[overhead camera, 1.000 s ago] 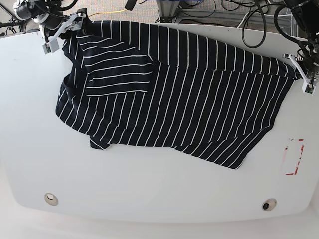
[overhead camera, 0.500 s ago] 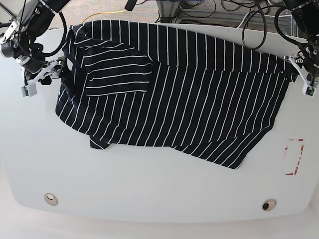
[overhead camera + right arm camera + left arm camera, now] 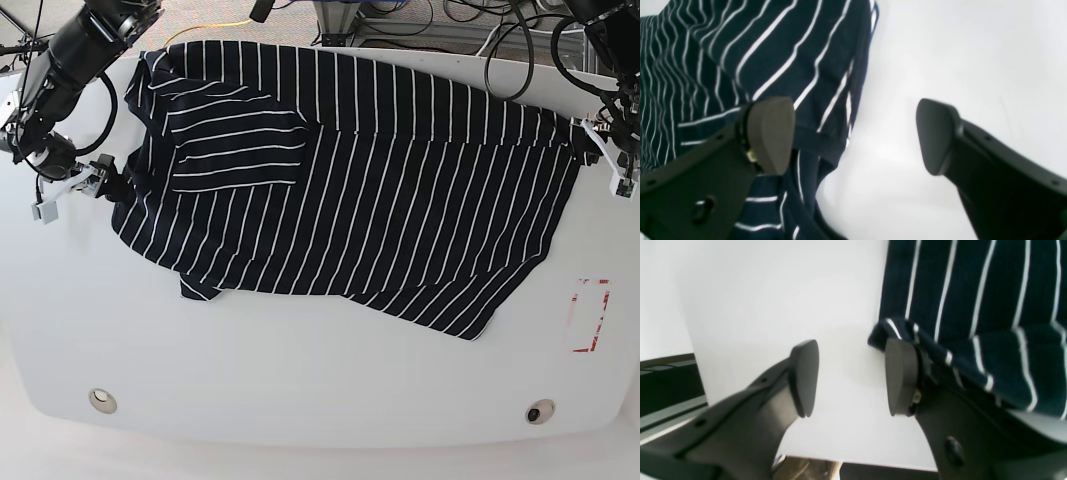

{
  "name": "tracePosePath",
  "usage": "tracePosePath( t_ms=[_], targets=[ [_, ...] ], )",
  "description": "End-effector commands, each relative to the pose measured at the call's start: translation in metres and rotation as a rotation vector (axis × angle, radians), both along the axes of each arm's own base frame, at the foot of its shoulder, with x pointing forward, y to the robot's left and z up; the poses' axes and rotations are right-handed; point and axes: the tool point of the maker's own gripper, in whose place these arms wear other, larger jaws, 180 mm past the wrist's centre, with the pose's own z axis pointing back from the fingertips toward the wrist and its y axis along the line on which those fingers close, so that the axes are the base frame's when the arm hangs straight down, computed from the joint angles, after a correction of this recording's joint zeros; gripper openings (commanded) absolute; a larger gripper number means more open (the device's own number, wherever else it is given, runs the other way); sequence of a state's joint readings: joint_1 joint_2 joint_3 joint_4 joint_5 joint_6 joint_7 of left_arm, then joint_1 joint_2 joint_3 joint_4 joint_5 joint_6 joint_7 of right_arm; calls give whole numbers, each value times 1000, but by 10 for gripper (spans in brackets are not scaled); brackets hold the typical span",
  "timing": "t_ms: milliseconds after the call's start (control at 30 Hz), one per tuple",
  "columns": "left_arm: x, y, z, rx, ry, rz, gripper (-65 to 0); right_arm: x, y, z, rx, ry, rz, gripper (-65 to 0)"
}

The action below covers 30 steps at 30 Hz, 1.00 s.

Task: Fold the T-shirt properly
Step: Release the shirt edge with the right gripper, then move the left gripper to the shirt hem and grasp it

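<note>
The T-shirt (image 3: 350, 180) is being left spread flat on the white table (image 3: 300, 370), one sleeve folded inward. The left gripper (image 3: 851, 378) is being held with its fingers partly apart; one finger is touching the cloth's edge, and bare table is lying between the pads. The right gripper (image 3: 855, 136) is being held wide, one finger over the striped hem, the other above bare table. Both are probably being positioned for edge grasps. No containers are being shown.
</note>
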<state>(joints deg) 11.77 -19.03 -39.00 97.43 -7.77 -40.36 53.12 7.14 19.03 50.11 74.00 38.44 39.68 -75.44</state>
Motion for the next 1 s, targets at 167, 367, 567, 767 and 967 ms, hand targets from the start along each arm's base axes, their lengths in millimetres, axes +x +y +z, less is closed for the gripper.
tracePosePath(
  t_ms=[167, 367, 567, 767, 967],
  targets=[
    [17, 20, 33, 33, -112, 45, -350, 33, -7, 3, -28, -33, -12, -117],
    [27, 28, 48, 40, -163, 72, -350, 49, 9, -14, 41, -40, -8, -117],
    [36, 34, 61, 42, -209, 93, -350, 64, 20, -20, 110, -48, -19, -119],
    [44, 35, 69, 42, -237, 93, -349, 66, 23, -19, 118, -55, -15, -254],
    [76, 34, 87, 0, -319, 99, -331, 64, 23, -21, 116, -47, -14, -520]
  ],
)
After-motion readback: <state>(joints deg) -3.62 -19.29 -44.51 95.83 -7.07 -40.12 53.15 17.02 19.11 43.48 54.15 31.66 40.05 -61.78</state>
